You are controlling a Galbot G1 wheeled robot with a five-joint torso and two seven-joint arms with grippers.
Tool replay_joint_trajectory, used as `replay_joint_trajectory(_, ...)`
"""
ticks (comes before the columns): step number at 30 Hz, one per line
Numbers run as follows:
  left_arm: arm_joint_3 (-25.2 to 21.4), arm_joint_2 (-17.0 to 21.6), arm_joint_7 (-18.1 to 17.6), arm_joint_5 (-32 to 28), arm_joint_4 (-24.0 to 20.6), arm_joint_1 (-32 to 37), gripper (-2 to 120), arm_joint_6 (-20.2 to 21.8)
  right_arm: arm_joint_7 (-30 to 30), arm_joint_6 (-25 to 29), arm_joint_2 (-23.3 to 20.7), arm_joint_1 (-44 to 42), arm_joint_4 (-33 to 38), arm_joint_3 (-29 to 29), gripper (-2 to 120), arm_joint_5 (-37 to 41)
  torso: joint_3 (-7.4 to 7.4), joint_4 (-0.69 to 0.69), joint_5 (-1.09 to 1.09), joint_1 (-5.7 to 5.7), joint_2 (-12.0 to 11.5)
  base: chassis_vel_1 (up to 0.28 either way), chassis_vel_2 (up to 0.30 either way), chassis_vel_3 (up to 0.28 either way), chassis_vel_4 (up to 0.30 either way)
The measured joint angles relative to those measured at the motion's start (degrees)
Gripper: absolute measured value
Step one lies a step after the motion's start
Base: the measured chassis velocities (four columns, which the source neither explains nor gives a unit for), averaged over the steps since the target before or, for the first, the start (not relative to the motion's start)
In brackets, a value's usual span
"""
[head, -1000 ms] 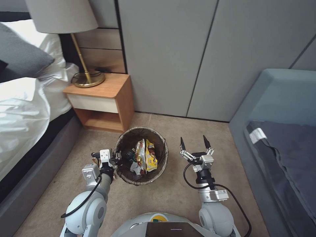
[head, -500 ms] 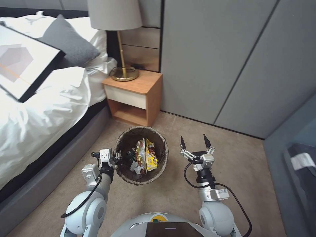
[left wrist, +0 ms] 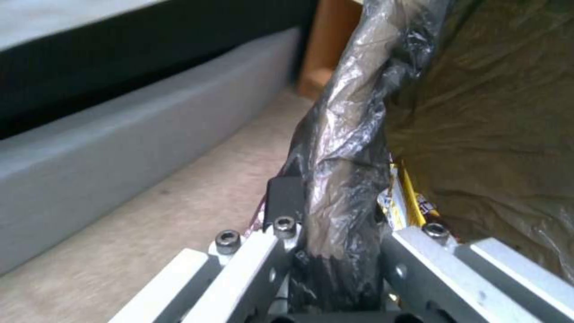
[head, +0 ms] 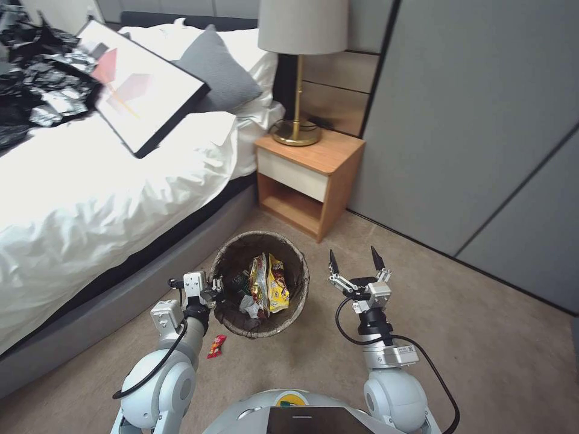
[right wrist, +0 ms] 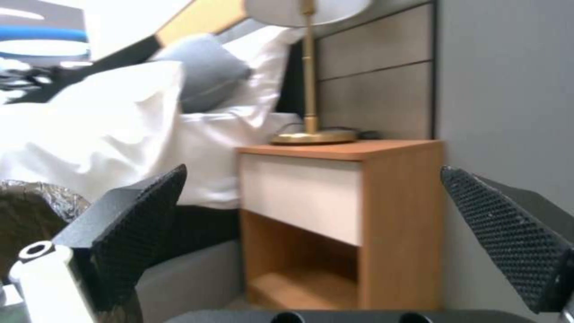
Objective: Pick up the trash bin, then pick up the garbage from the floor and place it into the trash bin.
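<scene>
Bin rim clamped in left tool — right tool beside, gaping

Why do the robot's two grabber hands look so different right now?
The left gripper is shut on the trash bin, pinching its bag-covered rim, while the right gripper holds nothing. The left gripper's fingers press together on that rim; the right gripper's fingers are spread wide open, beside the bin. Both are metal claws held above the carpet.

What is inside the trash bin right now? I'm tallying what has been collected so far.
Inside the trash bin, held at its rim by the left gripper: yellow and red snack wrappers, something white crumpled and a dark item. Anything beneath them is covered.
</scene>
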Motion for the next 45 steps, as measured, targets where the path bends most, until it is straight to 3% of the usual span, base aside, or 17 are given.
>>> replay_joint_trajectory(26,-0.02,0.04,0.46,0.33,0.30,-0.10,2,-0.47,-0.07,0.02,0.09,0.11,0.29,0.01,100,-0.03,0.00,0.00,0.00,0.00,0.00,0.129,0.128,0.129,0.126)
replay_joint_trajectory(35,0.02,-0.06,1.19,0.90,0.87,-0.26,2,-4.28,-0.13,-0.01,0.09,0.30,0.43,0.11,100,-0.04,0.00,0.03,0.00,0.00,0.00,0.103,0.098,0.099,0.111)
replay_joint_trajectory(45,0.29,-0.12,1.08,0.91,1.09,-0.44,2,-5.20,-0.13,-0.16,0.10,0.68,0.62,0.45,100,-0.03,0.00,0.00,0.00,0.00,0.00,0.007,0.017,0.007,0.010)
